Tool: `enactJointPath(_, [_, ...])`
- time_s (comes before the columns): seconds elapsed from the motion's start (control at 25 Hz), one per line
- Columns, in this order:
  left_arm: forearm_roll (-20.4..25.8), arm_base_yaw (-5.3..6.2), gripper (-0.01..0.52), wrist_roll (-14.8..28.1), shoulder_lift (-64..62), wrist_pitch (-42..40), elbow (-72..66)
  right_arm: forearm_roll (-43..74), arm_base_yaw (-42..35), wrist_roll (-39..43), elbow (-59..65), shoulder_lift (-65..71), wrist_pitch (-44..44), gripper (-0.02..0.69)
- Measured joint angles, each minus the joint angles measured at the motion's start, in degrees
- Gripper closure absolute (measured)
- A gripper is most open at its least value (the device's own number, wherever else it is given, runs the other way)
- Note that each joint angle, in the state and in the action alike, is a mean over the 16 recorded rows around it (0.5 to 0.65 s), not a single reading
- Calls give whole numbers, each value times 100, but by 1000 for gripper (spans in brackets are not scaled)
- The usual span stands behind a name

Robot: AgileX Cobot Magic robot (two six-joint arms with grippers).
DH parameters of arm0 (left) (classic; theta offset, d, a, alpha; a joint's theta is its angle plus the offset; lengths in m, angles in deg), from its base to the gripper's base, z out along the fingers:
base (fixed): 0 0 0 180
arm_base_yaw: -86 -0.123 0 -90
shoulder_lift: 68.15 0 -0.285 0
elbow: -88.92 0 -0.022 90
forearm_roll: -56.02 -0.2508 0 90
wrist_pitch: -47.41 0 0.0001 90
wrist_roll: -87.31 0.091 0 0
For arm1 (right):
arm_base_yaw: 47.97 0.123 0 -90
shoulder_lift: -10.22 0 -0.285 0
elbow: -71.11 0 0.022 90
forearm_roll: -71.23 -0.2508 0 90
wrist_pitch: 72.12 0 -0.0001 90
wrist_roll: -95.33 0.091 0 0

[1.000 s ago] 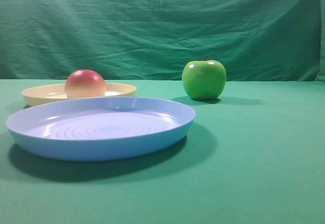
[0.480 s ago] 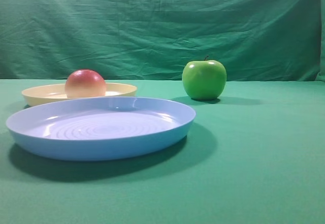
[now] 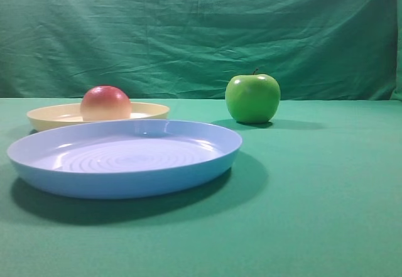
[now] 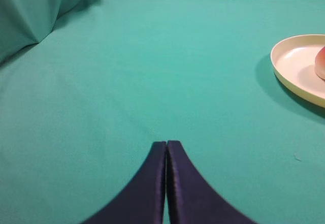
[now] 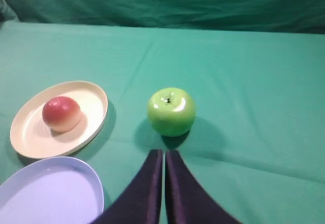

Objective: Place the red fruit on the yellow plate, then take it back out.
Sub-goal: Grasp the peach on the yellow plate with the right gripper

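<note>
Jaws closed, both grippers (image 4: 166, 144) (image 5: 163, 153); one red fruit (image 5: 61, 114); two plates.

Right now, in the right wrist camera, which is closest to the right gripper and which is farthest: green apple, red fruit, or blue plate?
From the right gripper:
1. Green apple, just ahead.
2. Blue plate, to the left, near the bottom edge.
3. Red fruit, far left, on the yellow plate.

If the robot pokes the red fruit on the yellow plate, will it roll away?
Probably a little: the red fruit is round and smooth. The yellow plate has a low rim that might stop it. It also looks slippery to pinch.
</note>
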State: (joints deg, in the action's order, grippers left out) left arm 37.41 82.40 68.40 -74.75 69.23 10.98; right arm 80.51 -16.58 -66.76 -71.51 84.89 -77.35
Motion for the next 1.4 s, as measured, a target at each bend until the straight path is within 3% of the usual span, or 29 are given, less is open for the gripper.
enactJointPath(0.24, [0,0,514,0,0,0,0,242,170,392,-211,831,896,665])
enactJointPath(0.44, [0,0,514,0,0,0,0,680,422,783,-802,1440,819,665])
enactJointPath(0.72, [0,0,514,0,0,0,0,1120,944,652,-2247,2349,-670,665])
enactJointPath(1.08, [0,0,514,0,0,0,0,188,1394,-1006,-4319,3690,-2894,665])
enactJointPath(1.4, [0,0,514,0,0,0,0,-1181,1275,-2239,-5931,4870,-3943,665])
